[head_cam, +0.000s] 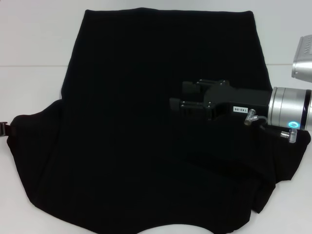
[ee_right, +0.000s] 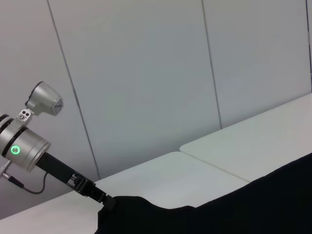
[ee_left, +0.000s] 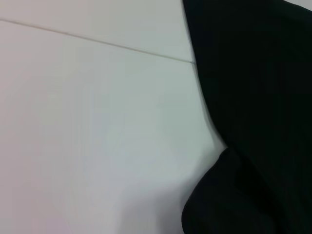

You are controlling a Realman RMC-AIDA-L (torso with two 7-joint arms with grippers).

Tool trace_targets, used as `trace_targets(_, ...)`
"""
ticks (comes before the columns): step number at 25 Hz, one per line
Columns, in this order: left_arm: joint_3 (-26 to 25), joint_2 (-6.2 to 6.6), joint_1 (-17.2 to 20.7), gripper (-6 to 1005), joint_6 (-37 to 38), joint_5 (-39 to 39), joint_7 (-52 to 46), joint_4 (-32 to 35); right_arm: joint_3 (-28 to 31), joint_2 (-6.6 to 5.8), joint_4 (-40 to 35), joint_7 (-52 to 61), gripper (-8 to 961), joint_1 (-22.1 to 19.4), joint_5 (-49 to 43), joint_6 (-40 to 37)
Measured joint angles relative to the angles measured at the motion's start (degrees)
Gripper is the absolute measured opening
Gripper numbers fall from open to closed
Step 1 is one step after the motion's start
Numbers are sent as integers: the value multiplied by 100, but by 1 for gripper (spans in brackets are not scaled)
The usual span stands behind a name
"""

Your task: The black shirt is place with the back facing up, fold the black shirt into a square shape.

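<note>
The black shirt (head_cam: 126,122) lies spread over most of the white table (head_cam: 29,44). It also shows in the left wrist view (ee_left: 253,112) and the right wrist view (ee_right: 234,209). My left gripper (head_cam: 4,129) is at the far left edge, at the tip of the shirt's left sleeve. In the right wrist view my left gripper (ee_right: 106,202) meets a raised hump of the fabric and is shut on it. My right gripper (head_cam: 174,105) points left, low over the shirt's right half, black against black. Folded fabric lies below and behind it.
Bare white table (ee_left: 97,136) shows left of the shirt, with a seam line across it. Grey wall panels (ee_right: 146,73) stand behind the table. The shirt's neckline lies near the table's front edge.
</note>
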Motion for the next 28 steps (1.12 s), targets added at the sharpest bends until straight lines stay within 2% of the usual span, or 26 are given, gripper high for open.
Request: trace_targets(28,-653,-5,186,-1,22,-42,140,9,79,-9,-15,6,730,54,0,-2)
